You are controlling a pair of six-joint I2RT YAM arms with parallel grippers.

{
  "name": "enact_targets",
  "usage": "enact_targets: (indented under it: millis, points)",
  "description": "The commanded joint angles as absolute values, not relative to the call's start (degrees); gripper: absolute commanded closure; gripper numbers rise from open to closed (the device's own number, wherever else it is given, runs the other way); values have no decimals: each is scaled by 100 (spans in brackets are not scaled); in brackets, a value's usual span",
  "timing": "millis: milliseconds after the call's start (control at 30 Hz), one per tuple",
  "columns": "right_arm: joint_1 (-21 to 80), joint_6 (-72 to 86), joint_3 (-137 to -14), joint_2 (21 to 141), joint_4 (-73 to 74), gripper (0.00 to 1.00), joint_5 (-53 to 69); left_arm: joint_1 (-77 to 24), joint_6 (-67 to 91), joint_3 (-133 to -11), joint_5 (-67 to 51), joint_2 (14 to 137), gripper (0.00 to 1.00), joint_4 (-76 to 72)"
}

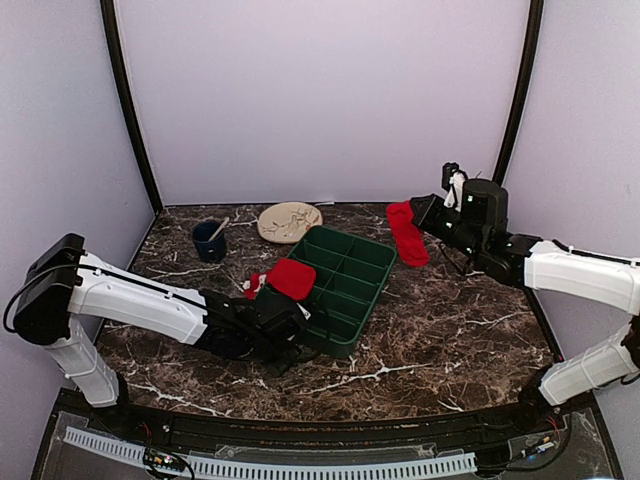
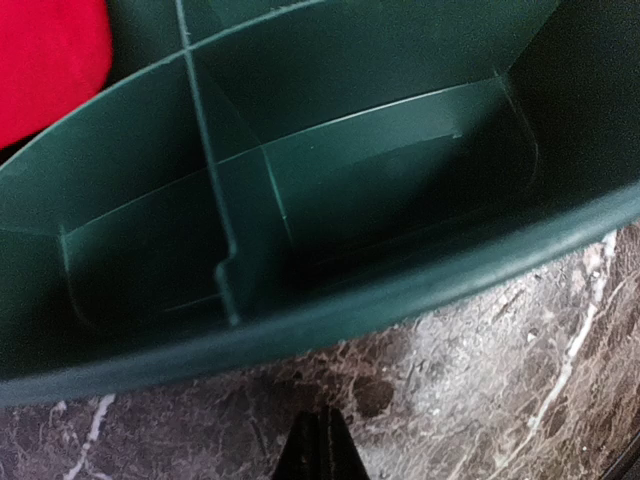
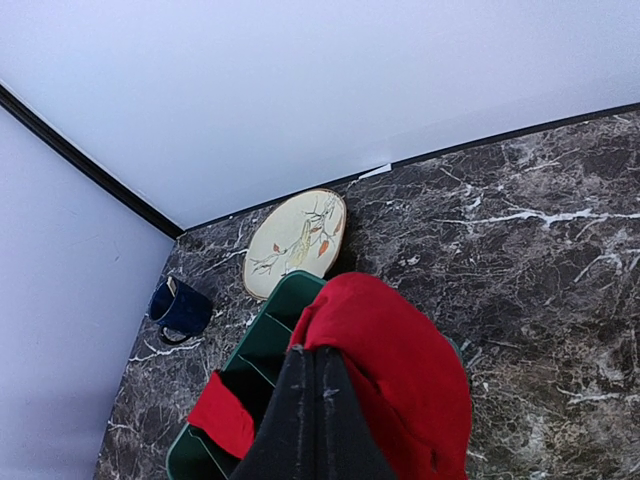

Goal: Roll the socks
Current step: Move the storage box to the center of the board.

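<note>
Top view: your right jaws grip one red sock (image 1: 407, 232), hanging by the tray's (image 1: 345, 285) far-right corner; 2nd sock (image 1: 291, 277) lies at its left corner. L wrist: left jaws closed, empty, over table (image 2: 480, 380) beside tray wall. R wrist: sock clamped.

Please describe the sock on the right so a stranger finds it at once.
Find the green tray mid-table. Off its far right corner a long red sock hangs from the right pincer; the other red sock lies bunched on the tray's left side.
</note>
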State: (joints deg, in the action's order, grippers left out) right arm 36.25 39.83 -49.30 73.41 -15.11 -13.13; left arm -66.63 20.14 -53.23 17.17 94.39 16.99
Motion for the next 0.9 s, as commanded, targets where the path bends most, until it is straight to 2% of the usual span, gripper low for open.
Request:
enact_targets:
  millis: [0,400,867]
  points:
    - [3601,3899,-5130,7297,-1551,100,-1386,-6473,1585,-5476,1622,9755,100,1044]
    - [3538,3834,-5197,7263,-1466,100,-1424,-5814,801,-5967,1437,10462,100,-1]
    - [3478,3759,-5178,7293,-1421,100,-1566,-5286,339,-7349,757,11673,100,-656]
